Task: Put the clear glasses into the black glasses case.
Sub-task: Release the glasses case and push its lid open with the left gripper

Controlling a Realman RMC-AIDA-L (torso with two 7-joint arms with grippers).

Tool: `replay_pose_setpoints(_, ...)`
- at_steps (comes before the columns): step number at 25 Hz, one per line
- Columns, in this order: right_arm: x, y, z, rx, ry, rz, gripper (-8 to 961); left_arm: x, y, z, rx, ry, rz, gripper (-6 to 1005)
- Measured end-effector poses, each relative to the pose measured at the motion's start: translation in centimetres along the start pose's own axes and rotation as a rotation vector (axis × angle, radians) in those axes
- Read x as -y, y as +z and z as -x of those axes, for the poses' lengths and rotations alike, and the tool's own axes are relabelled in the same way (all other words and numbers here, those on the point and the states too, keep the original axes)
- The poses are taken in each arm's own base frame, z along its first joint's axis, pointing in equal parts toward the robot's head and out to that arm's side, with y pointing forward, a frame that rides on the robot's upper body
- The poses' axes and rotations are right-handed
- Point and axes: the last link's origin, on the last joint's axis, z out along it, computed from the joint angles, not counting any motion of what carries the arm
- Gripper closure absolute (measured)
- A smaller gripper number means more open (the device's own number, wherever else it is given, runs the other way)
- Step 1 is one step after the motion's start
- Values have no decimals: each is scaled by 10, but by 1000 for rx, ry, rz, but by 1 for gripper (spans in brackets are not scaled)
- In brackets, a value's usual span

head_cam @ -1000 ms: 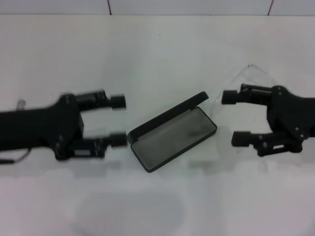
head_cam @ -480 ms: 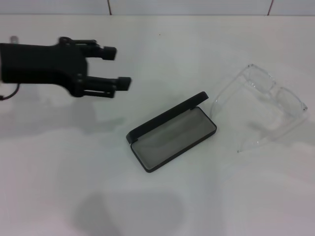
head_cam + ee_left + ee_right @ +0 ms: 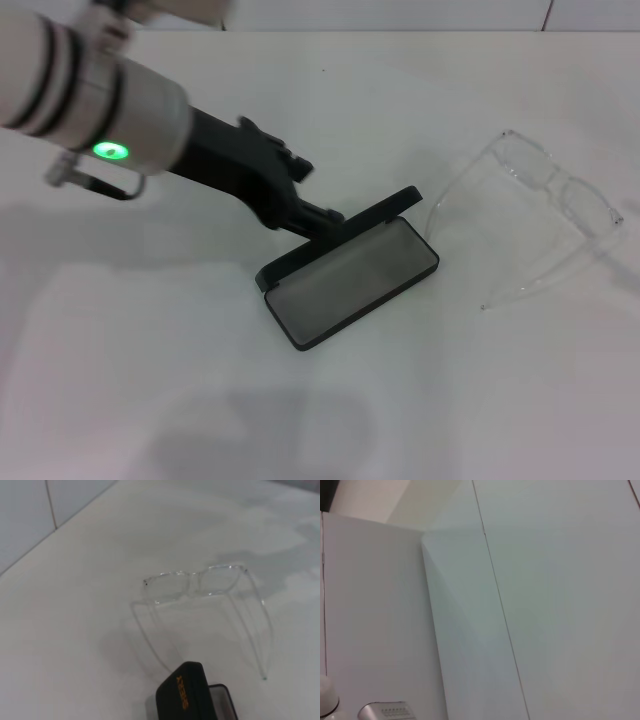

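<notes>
The black glasses case (image 3: 350, 272) lies open in the middle of the white table, grey lining up, its lid (image 3: 345, 232) raised along the far side. My left gripper (image 3: 305, 198) reaches in from the upper left on a white forearm with a green light, and its black tip is right at the back of the lid. The clear glasses (image 3: 545, 205) rest on the table to the right of the case, temples unfolded and pointing toward the case side. In the left wrist view the clear glasses (image 3: 200, 582) lie beyond the lid's orange-lettered end (image 3: 182, 695). My right gripper is out of view.
The white table (image 3: 330, 90) runs back to a tiled wall (image 3: 400, 12). The right wrist view shows only pale wall panels (image 3: 545, 580) and a small white and metal fitting (image 3: 380, 711) at its lower edge.
The right arm has withdrawn from view, leaving the glasses lying on the table. The left arm moved toward the back, then swung in and down to the case's lid.
</notes>
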Motion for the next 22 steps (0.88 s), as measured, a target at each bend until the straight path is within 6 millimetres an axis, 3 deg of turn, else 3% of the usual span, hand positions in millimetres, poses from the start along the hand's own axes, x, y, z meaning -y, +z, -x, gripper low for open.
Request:
replay_pose_setpoints(4,-2,-3,-3,-11,-7,-4,78,-7,25,-14,49,41,-37,259)
replay_pose_setpoints(9,-6,-6,-6,-12,-17,-10,78,-8,47,-18,102,39,-48,299)
replay_pose_setpoints(22,-10,-12,-8,-13,-33,-22,79,-4,69,-8,161,3,-51,357)
